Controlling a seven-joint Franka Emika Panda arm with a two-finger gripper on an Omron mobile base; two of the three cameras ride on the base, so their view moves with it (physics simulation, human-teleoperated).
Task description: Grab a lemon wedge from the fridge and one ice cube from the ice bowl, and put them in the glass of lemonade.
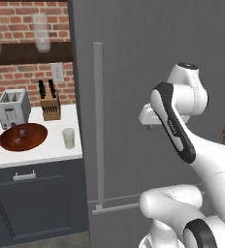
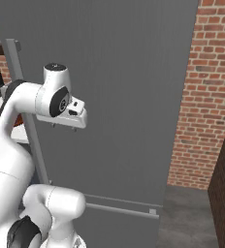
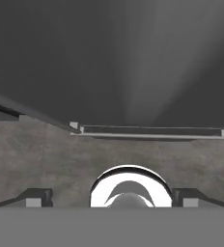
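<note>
Hand view: tool [image 3: 112, 198] spread wide, facing the closed fridge [image 3: 133, 58].

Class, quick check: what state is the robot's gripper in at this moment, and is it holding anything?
Gripper: open, jaws spread wide, holding nothing; it hangs in front of the closed fridge.
</note>
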